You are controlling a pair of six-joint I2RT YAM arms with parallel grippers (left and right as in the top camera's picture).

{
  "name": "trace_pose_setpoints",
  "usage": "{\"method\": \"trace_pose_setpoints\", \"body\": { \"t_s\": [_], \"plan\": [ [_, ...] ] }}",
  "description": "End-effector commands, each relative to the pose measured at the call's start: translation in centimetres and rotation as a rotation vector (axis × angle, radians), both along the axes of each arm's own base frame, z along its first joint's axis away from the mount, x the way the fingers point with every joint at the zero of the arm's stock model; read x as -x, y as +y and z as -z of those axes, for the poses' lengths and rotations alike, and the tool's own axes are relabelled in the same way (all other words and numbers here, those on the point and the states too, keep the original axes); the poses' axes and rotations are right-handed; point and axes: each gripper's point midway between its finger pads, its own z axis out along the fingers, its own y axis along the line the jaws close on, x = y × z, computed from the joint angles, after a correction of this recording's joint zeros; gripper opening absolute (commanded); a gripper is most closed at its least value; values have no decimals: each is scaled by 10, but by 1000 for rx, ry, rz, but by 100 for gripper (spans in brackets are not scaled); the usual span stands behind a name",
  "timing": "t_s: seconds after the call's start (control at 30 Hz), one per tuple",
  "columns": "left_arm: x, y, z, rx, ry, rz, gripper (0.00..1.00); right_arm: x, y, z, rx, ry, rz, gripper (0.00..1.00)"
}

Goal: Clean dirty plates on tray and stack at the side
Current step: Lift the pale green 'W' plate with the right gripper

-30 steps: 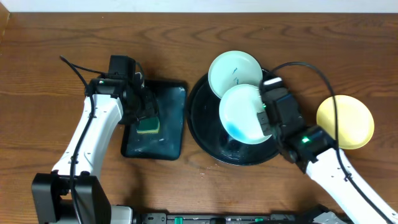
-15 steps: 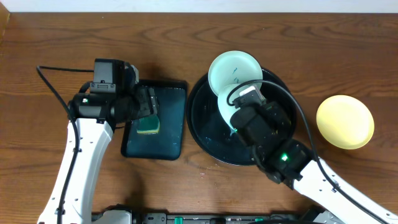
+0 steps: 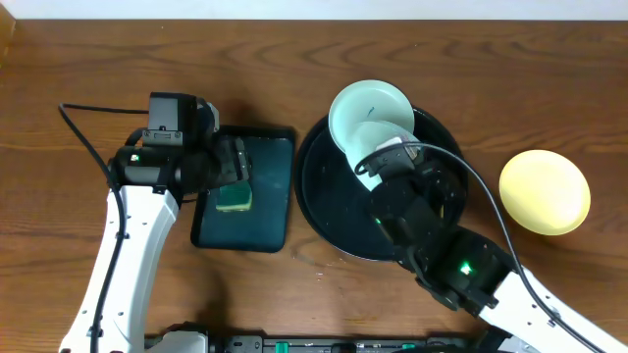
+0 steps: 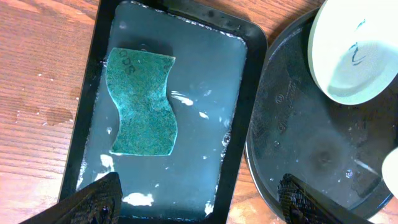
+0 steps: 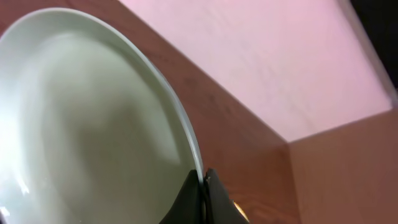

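Right hand (image 5: 202,182) pinches a pale plate (image 5: 93,124) by its rim above the round black tray (image 3: 319,186), frame centre; left hand (image 4: 199,208) hangs wide over a green sponge (image 4: 142,102).

White-and-black left arm (image 3: 123,245) and matching right arm (image 3: 471,275)
White tubular links, black joint housings, small green lights, thin black cables.

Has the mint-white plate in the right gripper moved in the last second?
Yes. The gripped plate has tipped up and shifted toward the tray's far rim, nearer the other mint-white plate.
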Motion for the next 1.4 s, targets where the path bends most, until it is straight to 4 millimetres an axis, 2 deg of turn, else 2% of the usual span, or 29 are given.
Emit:
{"method": "trace_pose_setpoints", "body": {
  "t_s": [0.0,0.97,1.13,1.2,1.23,1.3,1.37],
  "plan": [
    [-3,-1,-6,9,-12,1,81,3,1,-18,73,-28,-33,1],
    [-3,-1,-6,9,-12,1,82,5,6,-18,44,-33,-38,1],
    [-3,-1,-6,9,-12,1,82,1,5,-4,-66,-11,17,1],
    [-3,-1,-6,9,-12,1,82,1,19,14,-80,66,-45,1],
    [-3,-1,-6,9,-12,1,82,1,19,22,-52,94,-50,1],
    [-3,-1,-6,9,-12,1,82,-3,-7,19,84,56,58,1],
    [-3,-1,-6,9,-12,1,82,-5,-40,-5,178,-65,240,1]
  ]
}}
